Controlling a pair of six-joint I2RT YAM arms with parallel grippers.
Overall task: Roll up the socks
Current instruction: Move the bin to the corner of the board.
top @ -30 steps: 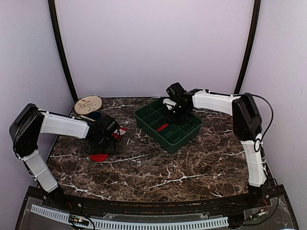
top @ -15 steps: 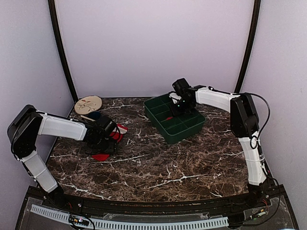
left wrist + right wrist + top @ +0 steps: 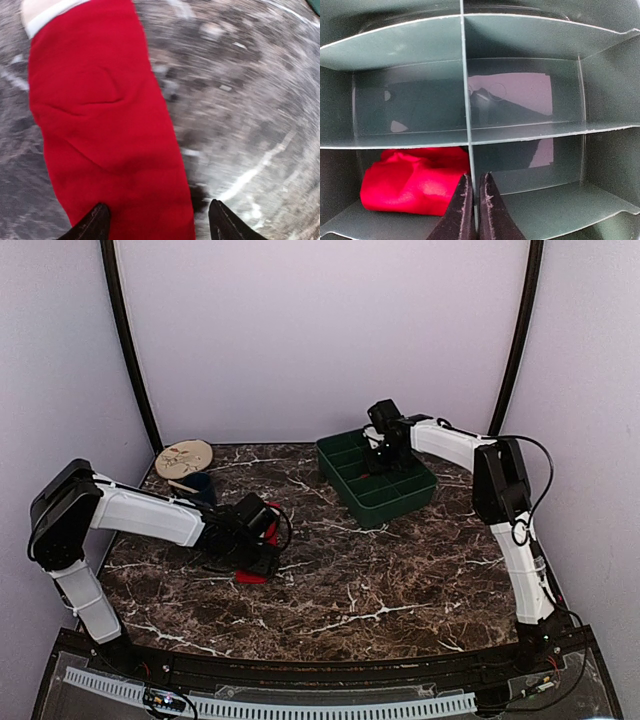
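A red sock (image 3: 100, 125) with a white-and-pink cuff lies flat on the marble table (image 3: 400, 580); in the top view it shows as red patches (image 3: 252, 576) around the left arm's wrist. My left gripper (image 3: 157, 222) hovers low over it, open. One fingertip (image 3: 92, 225) is above the fabric, the other over bare marble beside the sock's edge. A second red sock (image 3: 410, 182) sits bunched in one compartment of the green tray (image 3: 395, 508). My right gripper (image 3: 474, 205) is inside the tray, shut on a thin divider wall (image 3: 466, 100).
A round wooden disc (image 3: 184, 457) and a small dark object (image 3: 197, 483) sit at the back left of the table. The green tray (image 3: 400, 50) stands at the back right, near the wall. Black frame posts rise at both back corners.
The right gripper has dragged the tray from the table's middle toward the back right. The left arm has shifted right and nearer along the sock, its jaws somewhat narrower.
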